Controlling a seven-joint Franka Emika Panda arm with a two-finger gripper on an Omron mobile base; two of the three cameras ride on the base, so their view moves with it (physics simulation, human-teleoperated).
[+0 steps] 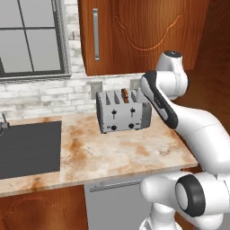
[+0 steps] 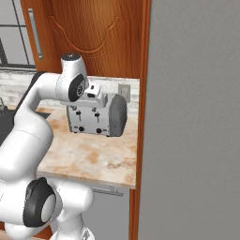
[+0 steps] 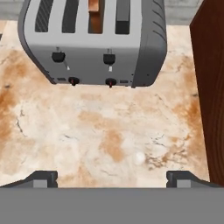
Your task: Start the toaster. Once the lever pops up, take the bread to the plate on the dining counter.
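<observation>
the boxy silver-grey four-slot toaster (image 3: 94, 41) stands on the beige, rust-veined marble table (image 3: 109, 135), close to the brick back wall; the small brown-crusted bread slice (image 3: 93, 6) sits upright in the third slot counted from the left in the hand view, its top showing above the slot; in the left base view the bread (image 1: 125, 94) likewise pokes up from the toaster (image 1: 122, 114); the two small black levers (image 3: 58, 56) both sit high on the front face, so the toaster looks not yet started; the gripper (image 3: 111, 177) hovers above the bare table in front of the toaster, its fingers (image 3: 43, 177) spread wide and holding nothing.

risks from here, as i judge them: the bread is in the right-hand pair of slots, so pressing the left lever would start the wrong side and the slice would never toast; the levers are small, and a wide-spread fingertip could slip off one or catch the black knob (image 3: 111, 82) below; a push with any forward lean could shove the light toaster back toward the wall; the dark wooden panel (image 3: 210, 87) stands near the toaster's right end, so a wide swing of the arm could strike it; later, pinching the thin slice too low could jam the fingers in the slot.
</observation>
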